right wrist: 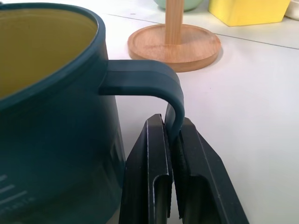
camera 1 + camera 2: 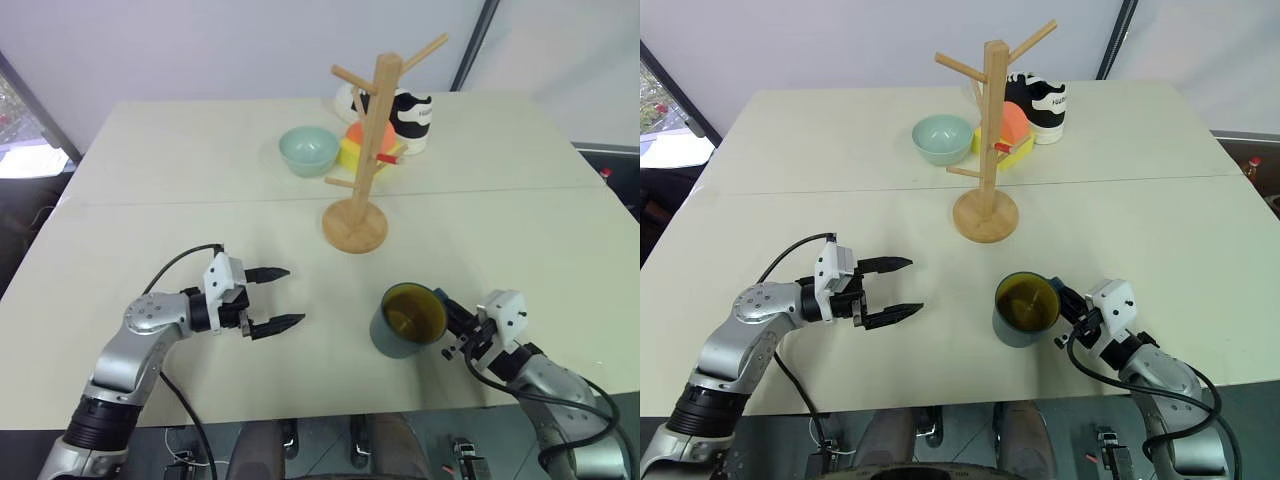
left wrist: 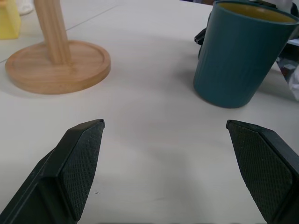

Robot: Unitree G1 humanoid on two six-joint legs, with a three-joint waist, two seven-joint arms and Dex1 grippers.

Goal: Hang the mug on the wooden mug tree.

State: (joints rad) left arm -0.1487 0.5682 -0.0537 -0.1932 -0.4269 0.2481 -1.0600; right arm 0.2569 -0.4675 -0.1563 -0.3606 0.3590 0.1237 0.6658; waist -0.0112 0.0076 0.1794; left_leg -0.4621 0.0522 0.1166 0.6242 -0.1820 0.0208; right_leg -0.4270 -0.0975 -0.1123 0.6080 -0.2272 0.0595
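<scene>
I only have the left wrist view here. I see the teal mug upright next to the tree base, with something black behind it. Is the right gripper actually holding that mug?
Observer: Yes. The right gripper is shut on the mug handle, its two fingers pinching the handle's vertical strip from both sides.
Operator: Is the mug off the table?
Observer: It looks to be standing on the table, upright, near the front edge.
Operator: What stands behind the wooden mug tree?
Observer: Behind the wooden mug tree sit a pale green bowl, a yellow and orange block and a white shoe with black patches.
Operator: Any pegs taken?
Observer: None; every peg is bare.
</scene>
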